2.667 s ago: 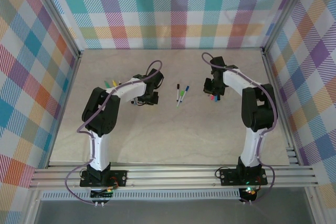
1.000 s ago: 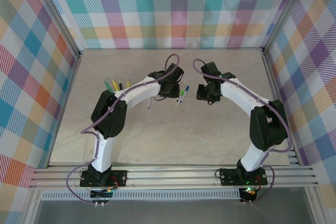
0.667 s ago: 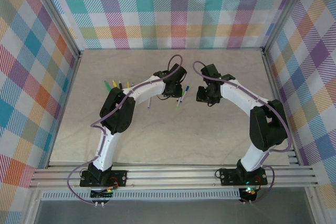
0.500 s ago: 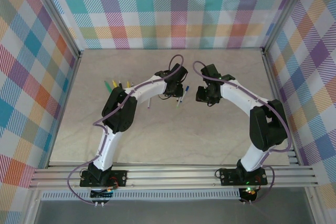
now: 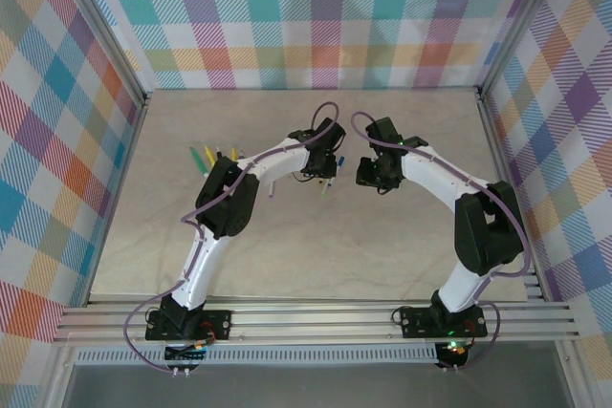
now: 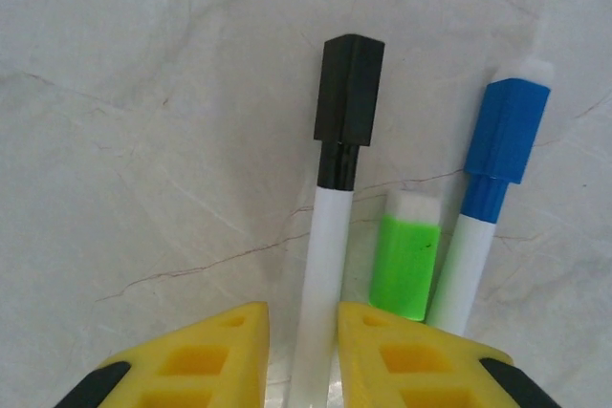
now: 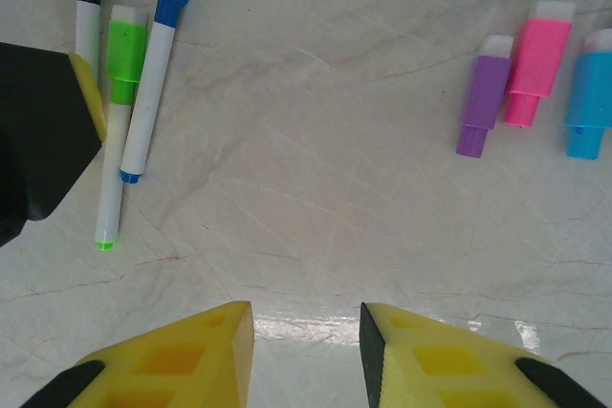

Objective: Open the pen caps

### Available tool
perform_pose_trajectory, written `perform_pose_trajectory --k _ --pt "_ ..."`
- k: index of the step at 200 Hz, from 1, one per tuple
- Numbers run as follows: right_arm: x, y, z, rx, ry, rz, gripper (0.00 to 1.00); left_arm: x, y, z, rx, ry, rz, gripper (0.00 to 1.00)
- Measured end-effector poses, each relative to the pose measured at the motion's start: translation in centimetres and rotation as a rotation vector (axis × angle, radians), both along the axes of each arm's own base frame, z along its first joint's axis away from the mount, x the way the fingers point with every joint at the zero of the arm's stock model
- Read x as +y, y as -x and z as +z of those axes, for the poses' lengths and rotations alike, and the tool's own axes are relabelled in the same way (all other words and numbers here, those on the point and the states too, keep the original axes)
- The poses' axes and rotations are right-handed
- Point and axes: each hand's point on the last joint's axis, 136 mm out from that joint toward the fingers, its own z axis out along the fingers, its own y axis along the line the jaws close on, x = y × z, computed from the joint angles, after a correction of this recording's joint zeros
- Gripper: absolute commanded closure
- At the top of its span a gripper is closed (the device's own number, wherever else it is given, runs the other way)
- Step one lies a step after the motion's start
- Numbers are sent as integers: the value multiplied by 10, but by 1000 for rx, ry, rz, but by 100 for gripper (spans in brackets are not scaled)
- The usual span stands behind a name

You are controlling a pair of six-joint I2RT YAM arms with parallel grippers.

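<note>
Both arms are working mid-surface (image 5: pixel 316 255), well apart from the framed edges. The left fingers (image 6: pixel 191 370) are standing slightly apart astride the black-capped pen (image 6: pixel 320 274), with a gap showing on one side and its black cap (image 6: pixel 349 102) on. The right fingers (image 7: pixel 172 360) are hanging open over bare surface. The right wrist view is showing a loose purple cap (image 7: pixel 483 97), pink cap (image 7: pixel 537 59) and blue cap (image 7: pixel 591 107) lying side by side. The top view is showing further pens (image 5: pixel 196 158) at far left.

The worktop (image 5: pixel 402 255) is a pale beige slab with faint marble-like veins, glossy enough to catch a glare low in the right wrist view. Pastel plaid walls (image 5: pixel 325 16) in pink, teal, orange, purple and yellow stand on three sides of it. Ribbed silver metal rails (image 5: pixel 316 317) run along its near edge.
</note>
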Motion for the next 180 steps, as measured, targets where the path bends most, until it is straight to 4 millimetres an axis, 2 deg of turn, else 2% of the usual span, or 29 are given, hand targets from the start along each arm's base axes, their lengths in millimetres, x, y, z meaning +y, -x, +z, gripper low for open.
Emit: perform_pose_trajectory --k 102,123,151,180 --pt "4 0 1 3 -24 5 64 2 -5 -3 3 -39 3 80" --pt "5 0 1 4 -27 3 64 3 -6 -4 2 -50 0 86" --pt "6 0 1 5 -33 5 64 4 -6 -3 0 -59 -11 100" --pt "11 -2 3 -2 -60 10 65 6 -6 -2 -4 -68 -14 100"
